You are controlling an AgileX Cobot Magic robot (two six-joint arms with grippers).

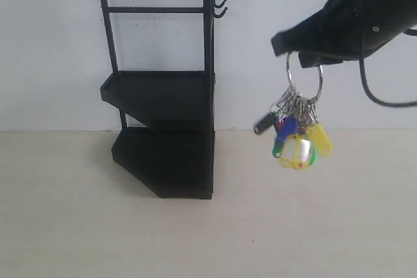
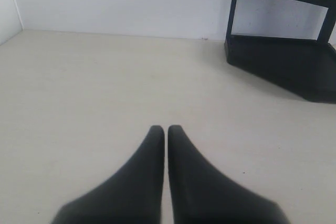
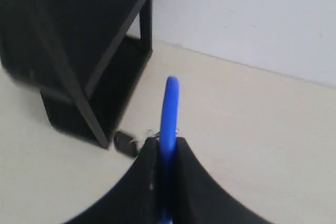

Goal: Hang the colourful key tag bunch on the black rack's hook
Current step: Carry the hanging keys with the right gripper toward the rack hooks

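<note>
The colourful key tag bunch [image 1: 298, 136] hangs in the air to the right of the black rack [image 1: 163, 96], tags dangling from a large silver ring [image 1: 320, 80]. My right gripper [image 1: 281, 42] holds it from above. In the right wrist view the gripper [image 3: 167, 140] is shut on the ring above a blue tag [image 3: 171, 103] seen edge-on, with a black tag [image 3: 125, 144] beside it. The rack's two small hooks [image 1: 220, 6] stick out at its top right, higher than the ring and left of it. My left gripper [image 2: 166, 128] is shut on nothing above the table; the exterior view does not show it.
The rack stands against a white wall [image 1: 313, 4] on a pale tabletop [image 1: 293, 226]. Its lower shelf [image 2: 283, 56] shows in the left wrist view, and its frame [image 3: 79, 51] in the right wrist view. A black cable [image 1: 371, 92] loops under the right arm.
</note>
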